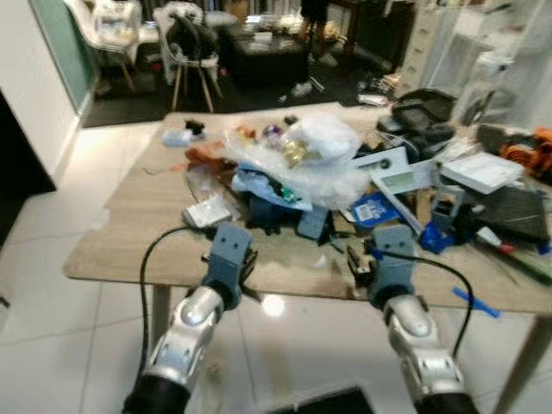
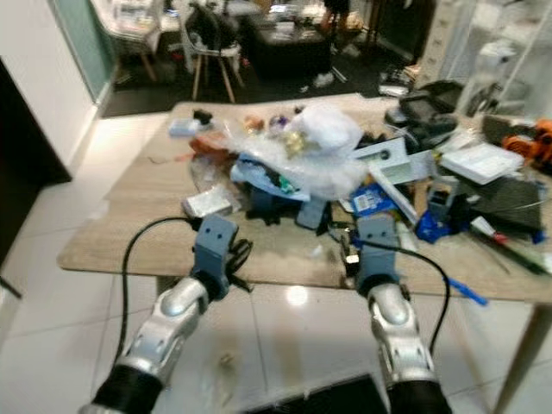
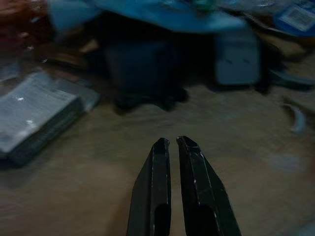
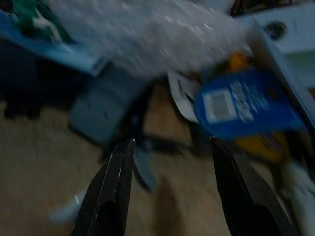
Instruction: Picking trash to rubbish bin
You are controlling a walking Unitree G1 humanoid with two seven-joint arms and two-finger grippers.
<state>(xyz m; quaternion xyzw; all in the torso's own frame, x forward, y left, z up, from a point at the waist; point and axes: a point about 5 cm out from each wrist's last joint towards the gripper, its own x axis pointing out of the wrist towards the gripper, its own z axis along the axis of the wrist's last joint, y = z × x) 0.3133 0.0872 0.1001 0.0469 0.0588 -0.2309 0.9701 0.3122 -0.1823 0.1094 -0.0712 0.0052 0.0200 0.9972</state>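
A wooden tabletop point(image 1: 129, 233) heaped with clutter, seen from above and behind two silver robot arms. The trash is a pile in the middle of the tabletop: a clear plastic bag point(image 1: 323, 142) on top, blue wrapping point(image 1: 263, 185) under it, a blue packet point(image 1: 373, 210) at its right edge, a flat grey packet point(image 1: 207, 211) at its left edge. Both tools hang over the near edge, pointing away from the robot toward the pile. The pile lies straight ahead of both and a little beyond. The right tool point(image 4: 172, 162) has its fingers spread wide, and the blue packet sits just ahead of it, so the right arm looks the nearer one. The left tool point(image 3: 170, 143) has its fingers pressed together, empty, above bare wood
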